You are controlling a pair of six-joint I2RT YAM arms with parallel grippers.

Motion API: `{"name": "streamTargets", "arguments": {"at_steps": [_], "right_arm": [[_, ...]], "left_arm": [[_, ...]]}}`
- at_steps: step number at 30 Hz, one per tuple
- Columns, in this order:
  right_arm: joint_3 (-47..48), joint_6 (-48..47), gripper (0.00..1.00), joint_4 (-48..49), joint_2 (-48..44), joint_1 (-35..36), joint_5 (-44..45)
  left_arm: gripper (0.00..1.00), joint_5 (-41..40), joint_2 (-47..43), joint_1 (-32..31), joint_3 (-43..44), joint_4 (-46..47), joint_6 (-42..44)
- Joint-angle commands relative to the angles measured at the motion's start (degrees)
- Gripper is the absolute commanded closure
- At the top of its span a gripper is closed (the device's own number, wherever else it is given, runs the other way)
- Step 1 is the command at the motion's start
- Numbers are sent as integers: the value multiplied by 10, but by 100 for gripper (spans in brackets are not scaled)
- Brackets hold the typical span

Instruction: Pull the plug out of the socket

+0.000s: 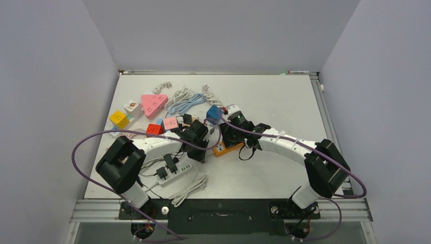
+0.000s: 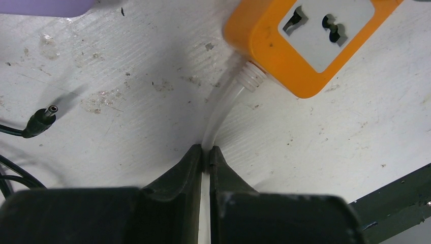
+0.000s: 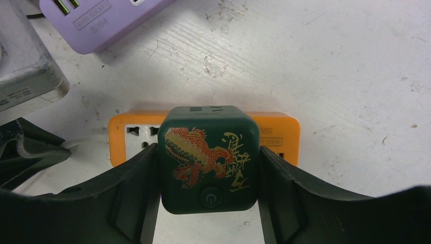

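The plug is a dark green cube with a red and gold dragon and a power button. It stands plugged into the orange socket strip. My right gripper is shut on the plug, one finger pressed on each side. In the left wrist view the orange socket lies at the top right, with its white cable running down into my left gripper, which is shut on that cable. From above, both grippers meet at the orange socket in the middle of the table.
A purple power strip lies just beyond the socket. A black barrel connector rests to the left. A white power strip, coloured socket cubes and coiled cables crowd the left half.
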Motion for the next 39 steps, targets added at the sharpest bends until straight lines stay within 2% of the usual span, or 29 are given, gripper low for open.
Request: {"name": "streamTargets", "arguments": {"at_steps": [1,6,10,12,17,25,31,39], "right_arm": [[0,-4,85,-50,6,-37,-32],[3,2,87,-51,11,-32,-12],[14,8,89,-59,12,0,60],[20,14,94,-65,14,19,108],[37,23,95,-86,29,78,214],[50,30,95,-95,49,106,251],[51,31,95,-86,50,100,212],[25,29,95,-47,15,25,61]], "left_arm": [[100,-27,14,-3,7,-22,3],[100,-24,13,-2,8,-22,2],[100,-17,11,0,9,-20,0],[100,2,10,9,7,-14,-5],[100,33,22,22,11,-10,-11],[100,36,20,25,12,-9,-12],[100,29,19,28,13,-12,-9],[100,13,18,29,17,-18,-4]]}}
